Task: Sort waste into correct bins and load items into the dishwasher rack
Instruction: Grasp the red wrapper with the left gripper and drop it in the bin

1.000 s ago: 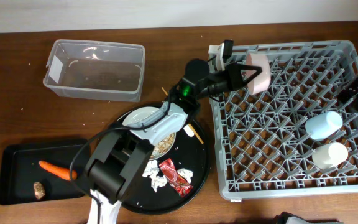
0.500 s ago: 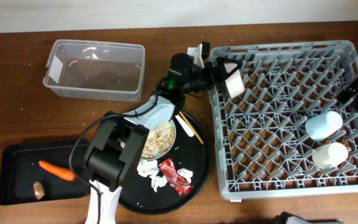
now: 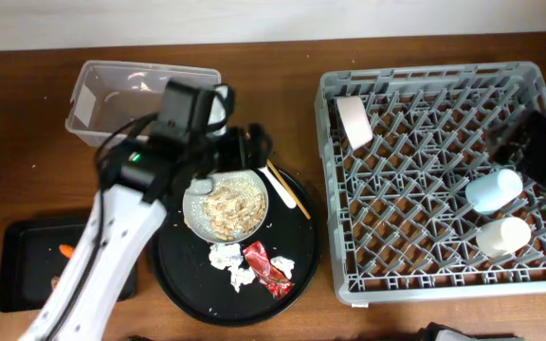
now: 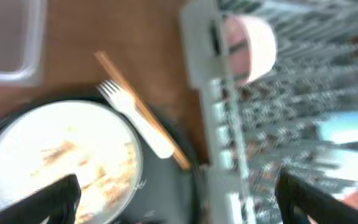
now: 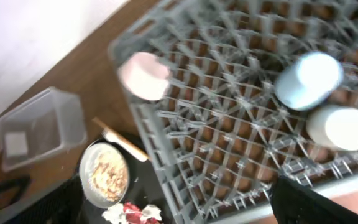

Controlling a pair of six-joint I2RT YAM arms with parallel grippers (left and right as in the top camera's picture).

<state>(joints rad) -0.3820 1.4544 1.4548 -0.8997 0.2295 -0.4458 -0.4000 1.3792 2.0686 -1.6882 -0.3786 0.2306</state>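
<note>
The pinkish-white bowl [image 3: 354,121] lies on its side in the far left corner of the dishwasher rack [image 3: 425,275]. A blue cup [image 3: 493,189] and a white cup [image 3: 500,235] lie in the rack's right part. My left gripper [image 3: 249,150] hovers open and empty over the far edge of the grey plate [image 3: 226,204], which holds rice scraps. In the left wrist view the left gripper [image 4: 191,208] is spread wide above the plate [image 4: 61,162], fork [image 4: 135,118] and chopsticks [image 4: 145,115]. My right gripper [image 3: 524,144] is open over the rack's right side, as the right gripper [image 5: 179,208] also shows in its wrist view.
The clear tub [image 3: 145,104] stands at the back left. A shallow black tray [image 3: 17,284] at the front left holds a carrot piece [image 3: 64,251]. On the round black tray [image 3: 297,270] lie white tissues [image 3: 230,265] and a red wrapper [image 3: 268,268].
My left gripper opened, left the bowl in the rack's far left corner and drew back left to above the plate. The right arm shifted slightly.
</note>
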